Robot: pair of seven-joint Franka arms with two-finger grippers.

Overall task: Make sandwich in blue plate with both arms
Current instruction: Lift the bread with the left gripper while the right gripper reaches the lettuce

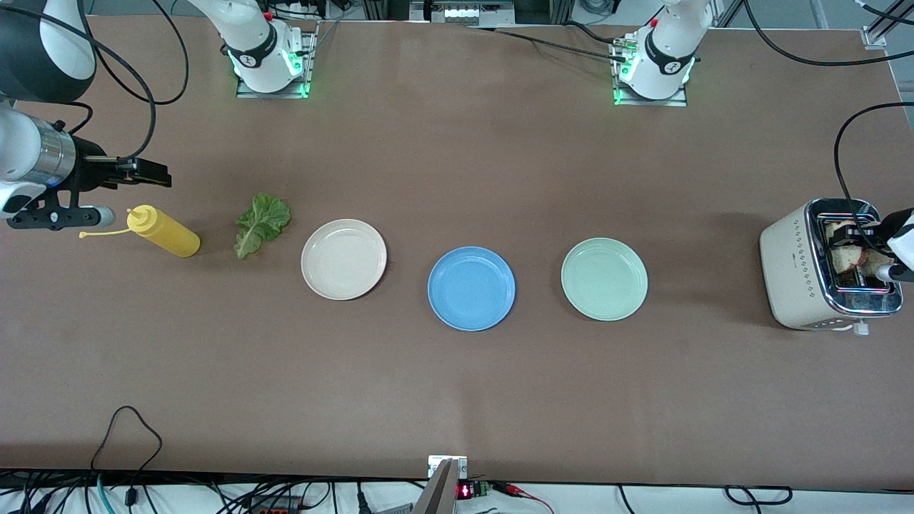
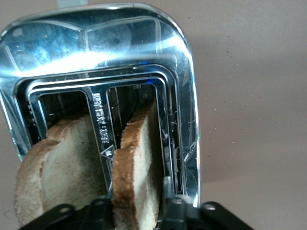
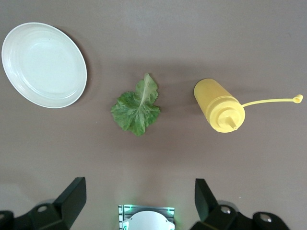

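Observation:
The blue plate (image 1: 471,288) lies bare at the middle of the table. Two bread slices stand in the slots of a cream toaster (image 1: 792,264) at the left arm's end. My left gripper (image 1: 864,246) is over the toaster, and in the left wrist view it (image 2: 139,211) is closing on one bread slice (image 2: 139,158). The other slice (image 2: 62,163) stands in the slot beside it. A green lettuce leaf (image 1: 261,223) lies on the table toward the right arm's end. My right gripper (image 1: 153,173) is up in the air there, open and empty (image 3: 139,187), with the lettuce (image 3: 137,109) in its view.
A cream-white plate (image 1: 343,258) lies between the lettuce and the blue plate. A mint-green plate (image 1: 604,279) lies between the blue plate and the toaster. A yellow squeeze bottle (image 1: 166,232) lies on its side beside the lettuce.

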